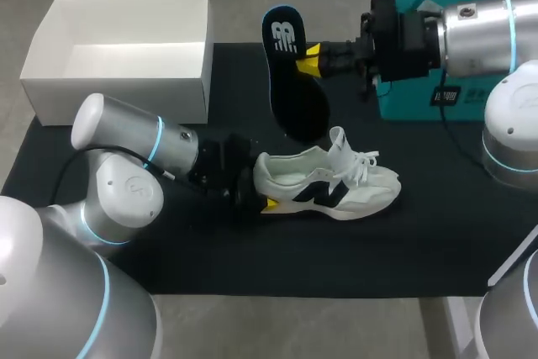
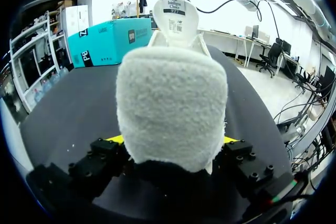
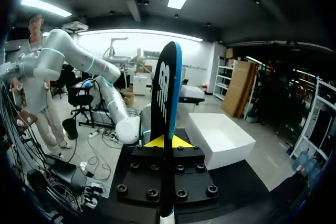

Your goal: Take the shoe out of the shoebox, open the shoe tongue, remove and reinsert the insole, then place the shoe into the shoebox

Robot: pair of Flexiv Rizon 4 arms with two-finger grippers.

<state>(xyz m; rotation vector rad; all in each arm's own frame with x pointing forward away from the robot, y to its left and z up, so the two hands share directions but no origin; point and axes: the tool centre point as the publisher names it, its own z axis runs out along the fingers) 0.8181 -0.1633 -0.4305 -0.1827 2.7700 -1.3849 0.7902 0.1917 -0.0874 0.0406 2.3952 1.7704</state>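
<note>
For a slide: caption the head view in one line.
Right gripper holds up the black insole; left gripper clamps the heel of the white lace-up sneaker, near the white cardboard shoebox.

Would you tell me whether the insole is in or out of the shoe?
Out: the right gripper holds the whole insole outside the shoe.

The left arm (image 1: pixel 126 134) and right arm (image 1: pixel 479 31) are wearing smooth, rounded silver-white shells, with thin light-blue rings (image 1: pixel 158 139) glowing at the joints. A thin black cable (image 1: pixel 118 149) is looping along the left arm. The left gripper (image 2: pixel 172 140) and right gripper (image 3: pixel 168 141) are showing blocky black bodies dotted with round screws (image 3: pixel 152 167) and ending in bright yellow tips (image 3: pixel 182 141).
</note>
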